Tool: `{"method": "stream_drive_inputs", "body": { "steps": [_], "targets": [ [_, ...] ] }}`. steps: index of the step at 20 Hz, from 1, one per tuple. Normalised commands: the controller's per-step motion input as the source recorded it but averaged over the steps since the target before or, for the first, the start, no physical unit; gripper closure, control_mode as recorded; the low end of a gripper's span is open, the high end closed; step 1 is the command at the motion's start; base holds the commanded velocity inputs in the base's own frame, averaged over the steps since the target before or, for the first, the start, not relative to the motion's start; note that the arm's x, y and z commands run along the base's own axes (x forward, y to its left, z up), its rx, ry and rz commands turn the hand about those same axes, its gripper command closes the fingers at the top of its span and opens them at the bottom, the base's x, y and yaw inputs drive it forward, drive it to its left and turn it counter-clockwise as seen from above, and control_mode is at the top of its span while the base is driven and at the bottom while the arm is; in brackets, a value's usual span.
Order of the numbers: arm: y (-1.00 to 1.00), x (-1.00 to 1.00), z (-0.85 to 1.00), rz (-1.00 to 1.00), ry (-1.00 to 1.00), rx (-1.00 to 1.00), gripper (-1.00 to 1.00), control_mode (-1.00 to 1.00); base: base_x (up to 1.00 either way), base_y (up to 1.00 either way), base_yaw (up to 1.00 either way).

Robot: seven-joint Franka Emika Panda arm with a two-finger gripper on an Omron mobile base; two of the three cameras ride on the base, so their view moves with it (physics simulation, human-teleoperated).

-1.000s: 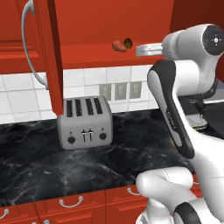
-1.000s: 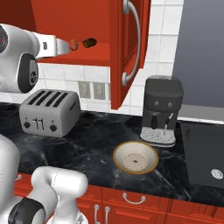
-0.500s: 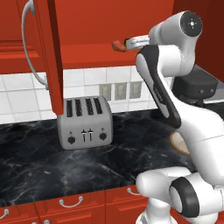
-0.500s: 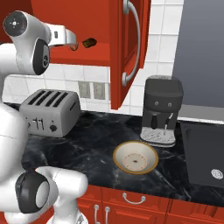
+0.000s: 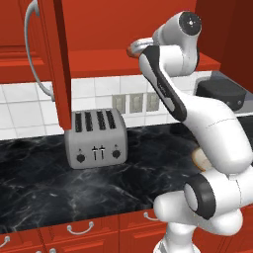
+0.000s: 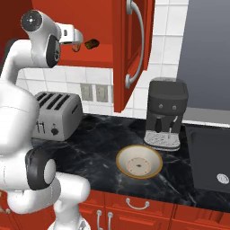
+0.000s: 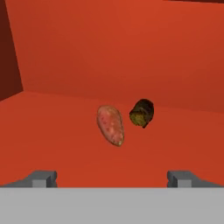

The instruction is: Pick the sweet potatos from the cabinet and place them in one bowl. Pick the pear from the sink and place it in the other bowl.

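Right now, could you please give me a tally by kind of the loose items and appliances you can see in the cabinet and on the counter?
Sweet potatoes: 1, the reddish-orange one, on the cabinet shelf
Other food items: 1, the dark brown one, on the cabinet shelf
Bowls: 1
Toasters: 1
Coffee machines: 1
Total: 5

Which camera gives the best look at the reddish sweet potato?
The hand view: the reddish sweet potato lies unobstructed on the cabinet shelf. The left base view shows a sliver behind the arm; the right base view partly hides it behind the hand.
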Motion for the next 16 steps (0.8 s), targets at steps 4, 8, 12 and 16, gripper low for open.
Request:
{"method": "stream_drive_inputs", "body": {
  "steps": [4,8,12,16],
  "targets": [
    [0.21,0.66,-0.16,0.0,0.0,0.0,-1.0,-1.0,0.0,0.0,0.0],
    [0.15,0.64,-0.18,0.0,0.01,-0.01,-1.0,-1.0,0.0,0.0,0.0],
    [0.03,0.51,-0.12,0.0,0.01,0.0,-1.0,-1.0,0.0,0.0,0.0],
    [0.01,0.47,-0.11,0.02,0.04,0.0,-1.0,-1.0,0.0,0.0,0.0]
  ]
}}
